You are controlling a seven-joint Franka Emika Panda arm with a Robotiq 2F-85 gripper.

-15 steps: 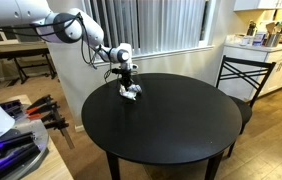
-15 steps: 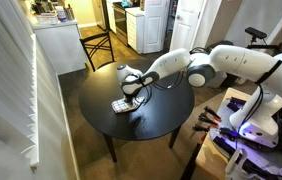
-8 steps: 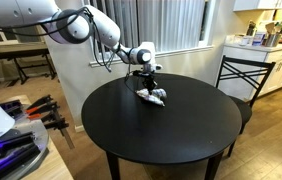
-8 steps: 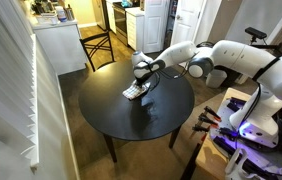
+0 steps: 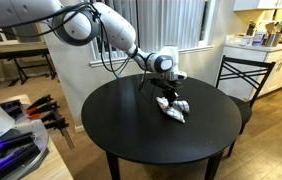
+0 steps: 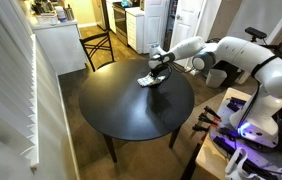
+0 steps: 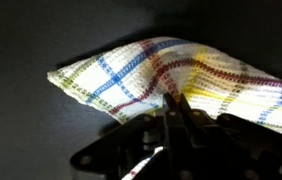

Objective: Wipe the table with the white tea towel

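Note:
A white tea towel with coloured check stripes (image 5: 174,109) lies bunched on the round black table (image 5: 131,130). In an exterior view it sits toward the table's far side (image 6: 147,81). My gripper (image 5: 168,92) stands upright over it and is shut on the towel, pressing it to the tabletop. In the wrist view the towel (image 7: 161,75) spreads out from the closed fingers (image 7: 174,105), which pinch a fold of it.
A black metal chair (image 5: 243,75) stands at the table's far edge, also in an exterior view (image 6: 99,45). A kitchen counter (image 5: 266,50) is behind it. Window blinds (image 5: 161,25) line the wall. Clamps and tools (image 5: 36,108) lie beside the table.
My gripper has dragged the towel across the tabletop, from the side near the blinds toward the chair side, still shut on it.

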